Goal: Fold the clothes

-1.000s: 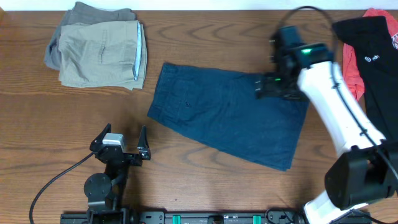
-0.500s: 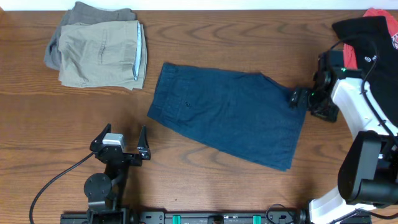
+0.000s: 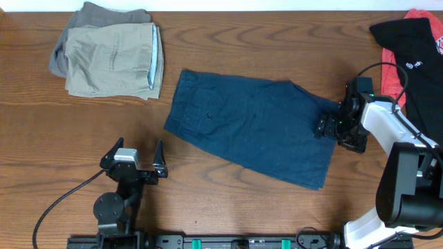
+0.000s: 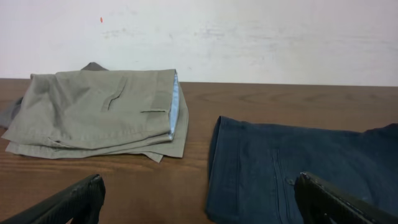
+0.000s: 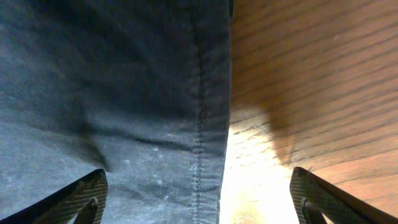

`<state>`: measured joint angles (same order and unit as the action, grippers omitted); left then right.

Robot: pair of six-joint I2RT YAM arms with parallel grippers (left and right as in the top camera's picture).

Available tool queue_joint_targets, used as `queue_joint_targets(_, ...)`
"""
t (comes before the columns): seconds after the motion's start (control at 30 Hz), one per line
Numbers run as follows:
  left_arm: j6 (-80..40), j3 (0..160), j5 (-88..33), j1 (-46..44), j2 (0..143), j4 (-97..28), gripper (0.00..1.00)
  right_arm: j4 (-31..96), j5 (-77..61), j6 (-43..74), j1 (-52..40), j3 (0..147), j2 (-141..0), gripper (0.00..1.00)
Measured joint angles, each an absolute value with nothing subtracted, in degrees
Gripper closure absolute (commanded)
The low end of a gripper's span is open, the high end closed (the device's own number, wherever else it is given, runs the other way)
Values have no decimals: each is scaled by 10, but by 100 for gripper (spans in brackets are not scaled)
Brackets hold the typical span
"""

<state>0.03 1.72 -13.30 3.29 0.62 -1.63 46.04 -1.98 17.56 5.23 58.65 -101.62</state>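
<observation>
The navy blue shorts (image 3: 252,128) lie flat and slanted in the middle of the table, waistband at the left. My right gripper (image 3: 333,130) is open, low over their right hem edge; the right wrist view shows the stitched hem (image 5: 200,124) between the spread fingers (image 5: 199,199), one finger over fabric, one over bare wood. My left gripper (image 3: 136,158) is open and empty near the front edge, apart from the shorts; the left wrist view shows the shorts' waistband end (image 4: 292,168) ahead at right and its fingertips (image 4: 199,199) wide apart.
Folded khaki shorts (image 3: 114,59) sit on a grey garment (image 3: 66,52) at the back left, also in the left wrist view (image 4: 99,112). A black garment with white print (image 3: 415,55) and a red cloth (image 3: 391,76) lie at the far right edge.
My right arm swung from over the shorts' upper right corner out to the right, then came back down to the shorts' right hem. The shorts and left arm have not moved.
</observation>
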Motion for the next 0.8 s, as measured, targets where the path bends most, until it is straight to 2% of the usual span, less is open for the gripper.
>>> queue_joint_targets(0.13, 0, 17, -133, 33, 6, -16, 2, 453, -27, 176, 51, 580, -1016, 14)
queue_joint_targets(0.27, 0, 17, -133, 33, 6, -16, 2, 435, -27, 178, 44, 566, -1015, 27)
queue_joint_targets(0.4, 1, 17, -133, 33, 6, -16, 2, 408, -26, 181, 43, 550, -1004, 32)
queue_joint_targets(0.47, 0, 17, -133, 33, 6, -16, 2, 398, -25, 181, 43, 543, -1000, 41)
queue_joint_targets(0.57, 0, 17, -133, 33, 6, -16, 2, 379, -22, 179, 43, 535, -996, 64)
queue_joint_targets(0.67, 0, 17, -133, 33, 6, -16, 2, 362, -24, 182, 43, 532, -995, 82)
queue_joint_targets(0.7, 0, 17, -133, 33, 6, -16, 2, 354, -26, 184, 43, 531, -995, 96)
queue_joint_targets(0.8, 0, 17, -133, 33, 6, -16, 2, 335, -35, 190, 43, 528, -995, 99)
